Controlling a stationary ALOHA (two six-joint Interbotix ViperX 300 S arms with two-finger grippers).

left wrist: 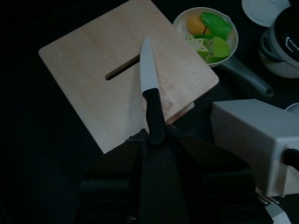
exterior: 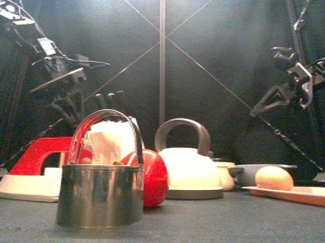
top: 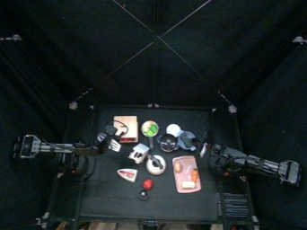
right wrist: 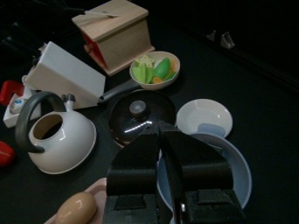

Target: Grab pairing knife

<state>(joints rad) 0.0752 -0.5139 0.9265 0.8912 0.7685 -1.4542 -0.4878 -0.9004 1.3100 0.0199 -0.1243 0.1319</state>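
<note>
The paring knife (left wrist: 147, 74), with a white blade and black handle, lies on the flat top of the wooden box (left wrist: 93, 87). My left gripper (left wrist: 152, 144) hangs just over the handle's end, jaws open and not closed on it. From above, the left gripper (top: 108, 137) is at the near edge of the box (top: 126, 124). My right gripper (right wrist: 166, 162) hovers shut over a blue-grey pan on the table's right side, holding nothing.
A bowl of green salad (left wrist: 208, 31) and a white box (left wrist: 257, 140) flank the wooden box. A black lid (right wrist: 142, 116), small white bowl (right wrist: 201, 114), white kettle (right wrist: 52, 131) and an egg (right wrist: 79, 206) crowd the middle. A metal pail (exterior: 102, 195) stands at the front edge.
</note>
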